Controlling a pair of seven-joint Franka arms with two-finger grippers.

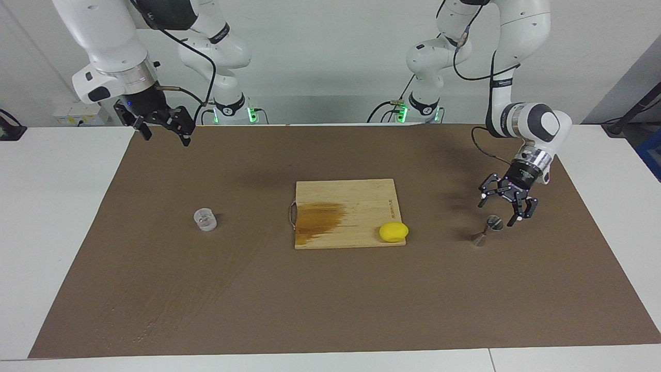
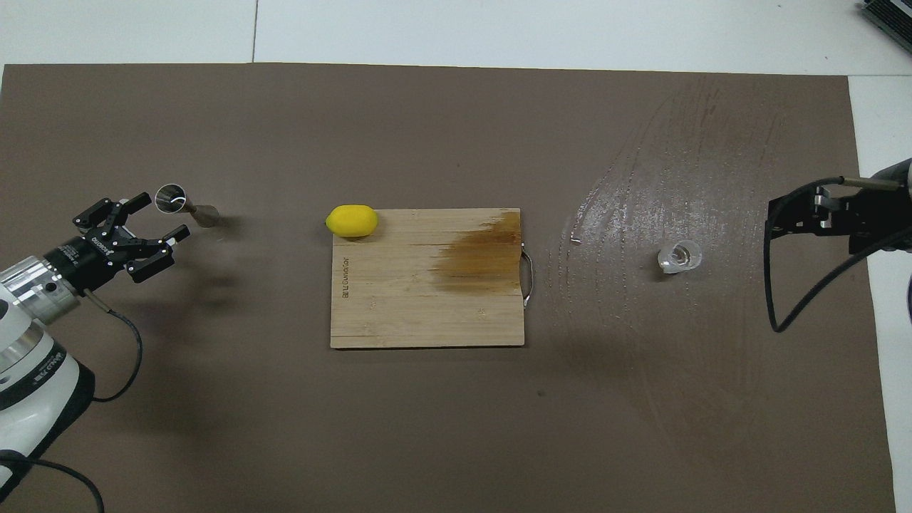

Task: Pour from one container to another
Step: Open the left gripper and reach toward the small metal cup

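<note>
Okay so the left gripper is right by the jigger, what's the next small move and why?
Probably ease the left gripper down around the jigger's narrow waist, then close. Its fingers are spread open and hang just above and beside the jigger, which stands upright, ungrasped, on the mat. The right gripper waits raised; the clear cup stands untouched.

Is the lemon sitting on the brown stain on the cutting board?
No, the lemon rests on a clean corner of the cutting board, apart from the stain.
</note>
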